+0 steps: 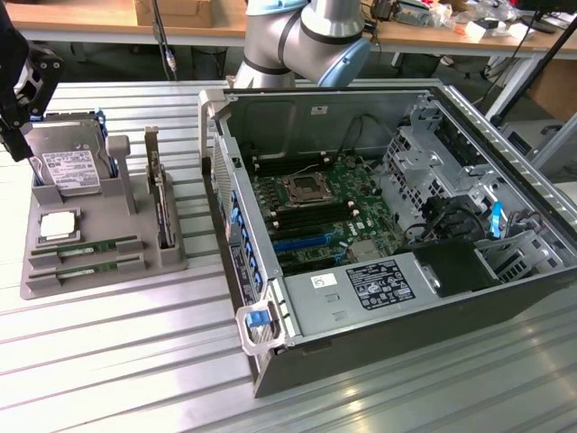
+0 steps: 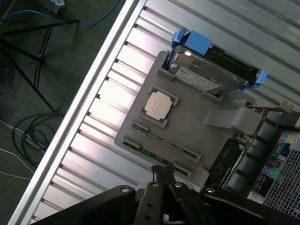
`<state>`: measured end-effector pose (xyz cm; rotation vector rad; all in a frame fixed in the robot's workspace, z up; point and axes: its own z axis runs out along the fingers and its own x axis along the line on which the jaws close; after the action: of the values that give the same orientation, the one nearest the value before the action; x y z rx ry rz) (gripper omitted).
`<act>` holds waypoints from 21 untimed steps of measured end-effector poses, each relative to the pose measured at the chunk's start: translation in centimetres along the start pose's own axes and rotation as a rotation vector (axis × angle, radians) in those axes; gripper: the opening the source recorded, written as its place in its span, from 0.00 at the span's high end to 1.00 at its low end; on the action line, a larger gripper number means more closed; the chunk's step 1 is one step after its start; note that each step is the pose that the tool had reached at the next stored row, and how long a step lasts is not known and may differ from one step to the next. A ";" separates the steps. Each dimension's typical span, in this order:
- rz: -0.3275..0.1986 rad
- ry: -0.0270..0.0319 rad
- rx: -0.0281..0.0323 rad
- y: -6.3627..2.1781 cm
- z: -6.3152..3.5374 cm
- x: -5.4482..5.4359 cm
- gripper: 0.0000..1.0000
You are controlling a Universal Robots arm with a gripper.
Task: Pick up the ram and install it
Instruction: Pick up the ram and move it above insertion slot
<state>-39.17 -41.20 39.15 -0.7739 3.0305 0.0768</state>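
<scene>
Two green ram sticks lie side by side in the front slots of a grey parts tray at the exterior view's left. In the wrist view the same sticks lie in the tray just beyond my fingertips. My black gripper hangs above the tray's far left corner, well clear of the sticks. In the wrist view the gripper is shut with nothing between its fingers. The open computer case holds a motherboard with memory slots beside the processor socket.
The tray also carries a hard drive, a square silver processor and a dark expansion card standing on edge. The case's raised wall stands between tray and motherboard. Everything rests on a ribbed metal table.
</scene>
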 end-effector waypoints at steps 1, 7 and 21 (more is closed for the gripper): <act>-0.005 0.0002 -0.0001 0.00 0.00 0.0 0.90; -0.059 0.0026 -0.0014 0.00 0.00 0.0 0.90; -0.156 0.0069 -0.0038 0.00 0.00 0.0 0.90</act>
<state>-39.17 -41.20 39.15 -1.0086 2.9647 0.0781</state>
